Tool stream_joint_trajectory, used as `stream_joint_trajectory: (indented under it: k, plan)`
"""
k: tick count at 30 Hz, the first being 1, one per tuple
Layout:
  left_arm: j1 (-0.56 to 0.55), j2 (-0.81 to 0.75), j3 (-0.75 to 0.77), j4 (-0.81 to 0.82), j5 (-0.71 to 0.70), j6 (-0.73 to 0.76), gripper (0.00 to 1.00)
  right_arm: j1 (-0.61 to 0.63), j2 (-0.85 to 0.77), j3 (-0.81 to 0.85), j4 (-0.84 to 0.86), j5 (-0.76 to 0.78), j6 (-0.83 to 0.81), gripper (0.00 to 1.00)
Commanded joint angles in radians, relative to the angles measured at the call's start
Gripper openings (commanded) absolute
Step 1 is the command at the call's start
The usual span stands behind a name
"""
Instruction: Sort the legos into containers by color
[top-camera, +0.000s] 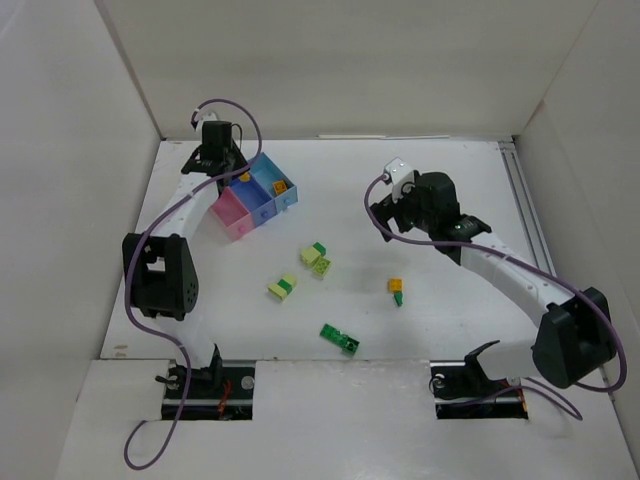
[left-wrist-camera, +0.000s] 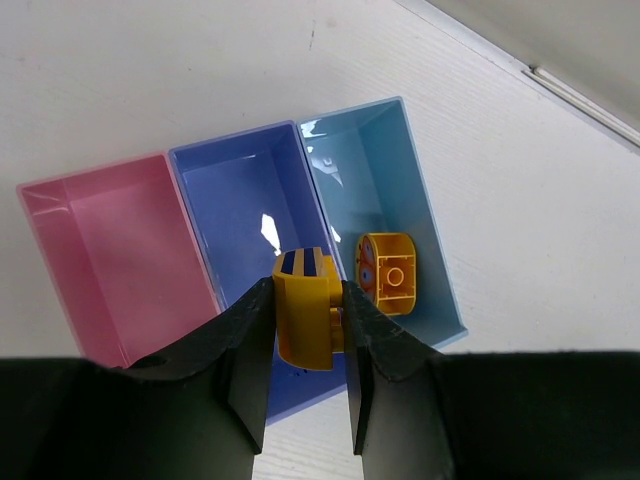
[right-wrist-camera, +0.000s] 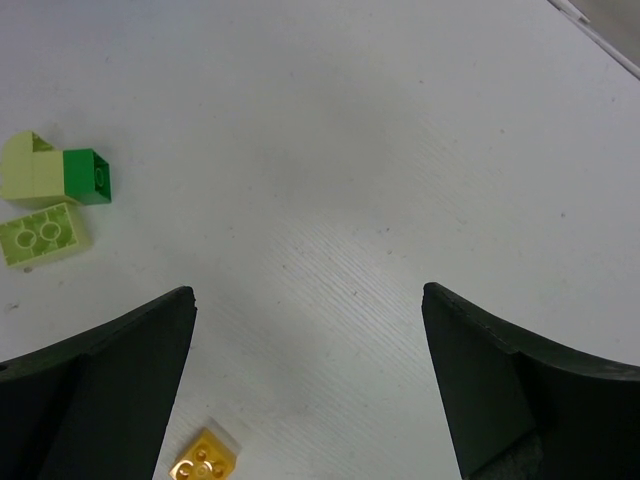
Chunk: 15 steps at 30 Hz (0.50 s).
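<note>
**Legos: one brick gripped over the bins**

By the bench's far-left corner stood a pink bin, a dark-blue bin and a light-blue bin holding an orange brick. The left gripper was clamped on an orange-yellow lego above the dark-blue bin. Mid-bench lay a pale yellow-green brick, a lime-and-green cluster, a dark green brick and an orange-green brick. The right gripper hung with fingers spread, empty.

No text, label, brand, number or sign can be read on any brick, bin, arm or wall in these views.
</note>
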Motion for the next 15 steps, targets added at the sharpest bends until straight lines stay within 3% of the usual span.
stream_joint_trajectory:
  k: [1, 15]
  plan:
    - [0.001, -0.007, 0.055, 0.013, 0.001, 0.014, 0.00, -0.012, -0.022, -0.003, 0.066, 0.003, 0.005, 0.99]
    - [0.001, 0.098, 0.181, 0.047, 0.095, 0.032, 0.00, -0.059, 0.061, 0.052, 0.084, -0.024, -0.018, 0.99]
